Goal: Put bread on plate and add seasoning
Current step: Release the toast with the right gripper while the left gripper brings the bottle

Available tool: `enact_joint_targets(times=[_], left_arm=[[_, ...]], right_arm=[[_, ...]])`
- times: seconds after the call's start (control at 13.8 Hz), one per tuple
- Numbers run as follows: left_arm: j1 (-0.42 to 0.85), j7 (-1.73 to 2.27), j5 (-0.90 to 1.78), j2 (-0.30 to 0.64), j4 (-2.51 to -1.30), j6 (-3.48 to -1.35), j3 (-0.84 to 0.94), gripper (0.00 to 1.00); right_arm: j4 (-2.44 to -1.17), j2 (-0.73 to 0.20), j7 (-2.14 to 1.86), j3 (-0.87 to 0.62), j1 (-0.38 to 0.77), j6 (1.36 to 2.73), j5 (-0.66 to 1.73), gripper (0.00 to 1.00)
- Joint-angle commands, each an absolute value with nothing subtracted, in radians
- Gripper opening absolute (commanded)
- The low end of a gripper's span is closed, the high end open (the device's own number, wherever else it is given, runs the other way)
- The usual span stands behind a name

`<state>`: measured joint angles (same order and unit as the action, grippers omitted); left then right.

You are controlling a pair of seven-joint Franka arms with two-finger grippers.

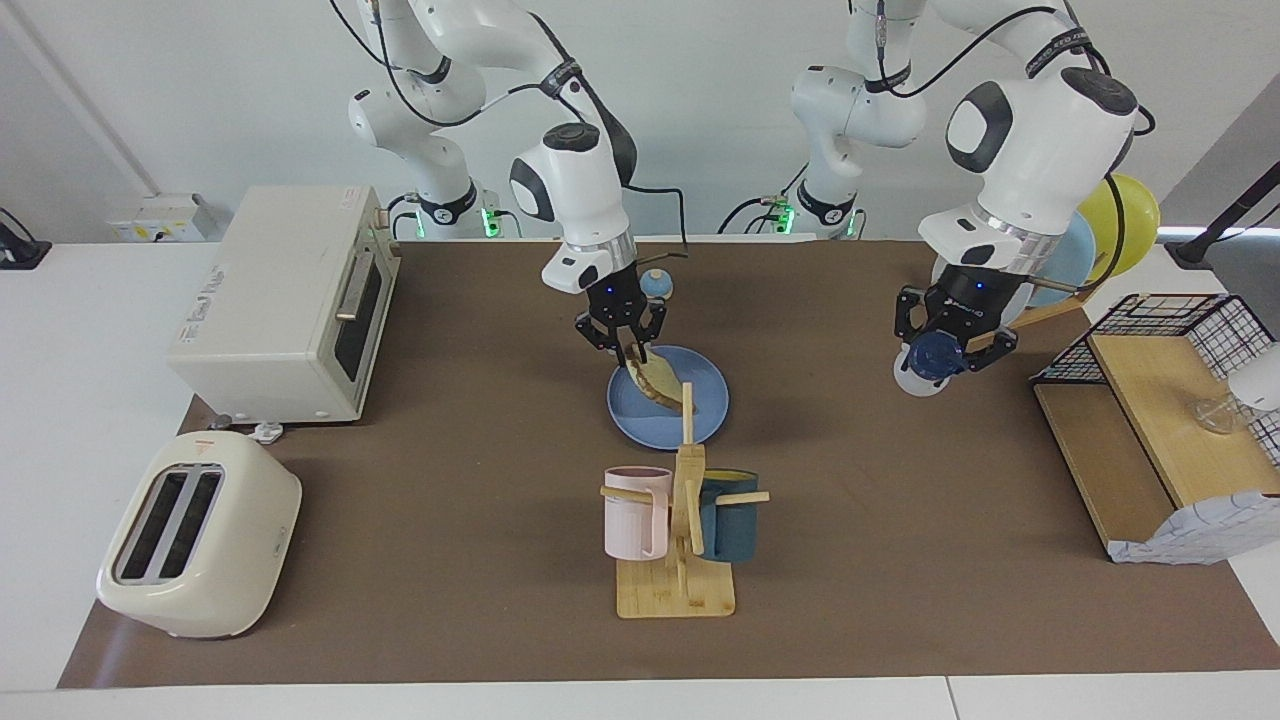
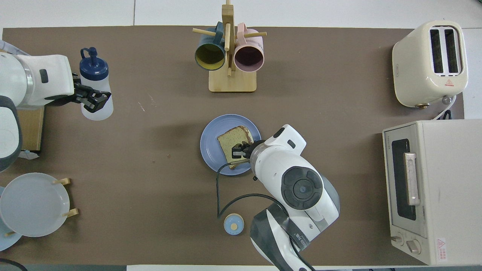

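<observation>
The bread (image 2: 234, 142) is found lying on the blue plate (image 2: 209, 141), which sits near the middle of the table, nearer to the robots than the mug stand (image 2: 232, 80). In the facing view the slice appears tilted, with the edge toward the robots raised. The right gripper (image 1: 627, 352) is positioned at that raised edge, over the plate's rim; its fingertips are seen at the crust, but whether they are pinched on it or slightly parted cannot be told.

The seasoning bottle (image 2: 95, 89), whitish with a dark blue cap, is held clamped by the left gripper (image 1: 948, 350), raised above the mat toward the left arm's end of the table and well apart from the plate. The bottle is tipped, its cap turned away from the robots.

A small blue-domed bell (image 2: 234, 224) is noted on the mat close to the robots, beside the right arm. A toaster (image 2: 430, 63) and a toaster oven (image 2: 433, 190) are recorded at the right arm's end of the table. Pale plates (image 2: 34, 203) stand in a rack at the left arm's end
</observation>
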<state>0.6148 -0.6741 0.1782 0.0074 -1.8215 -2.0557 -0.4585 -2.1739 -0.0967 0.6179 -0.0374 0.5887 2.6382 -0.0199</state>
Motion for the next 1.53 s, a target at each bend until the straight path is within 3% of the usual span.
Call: enact_joint_targets(times=[0.0, 0.07, 0.95, 1.02, 1.24, 1.45], left_arm=[[0.609, -0.771, 0.175, -0.034, -1.827, -1.981, -0.456, 0.00], [0.609, -0.797, 0.175, -0.043, -1.828, -1.964, -0.456, 0.00], [0.621, -1.087, 0.158, -0.081, -1.835, -1.810, -0.449, 0.00], [0.626, -1.106, 0.158, -0.086, -1.836, -1.804, -0.446, 0.00], [0.626, -1.187, 0.158, -0.094, -1.841, -1.798, -0.430, 0.00], [0.627, -1.197, 0.158, -0.115, -1.871, -1.776, -0.411, 0.00]], right_arm=[[-2.200, -0.072, 0.630, -0.044, 0.583, 2.649, -0.002, 0.72], [-2.191, -0.074, 0.630, -0.044, 0.583, 2.648, -0.003, 1.00], [-2.100, -0.068, 0.614, -0.044, 0.551, 2.600, -0.005, 1.00], [-2.057, -0.074, 0.603, -0.044, 0.546, 2.567, -0.002, 1.00], [-1.825, -0.130, 0.598, -0.046, 0.543, 2.300, 0.052, 1.00], [-1.691, -0.149, 0.598, -0.043, 0.534, 2.178, 0.224, 1.00]])
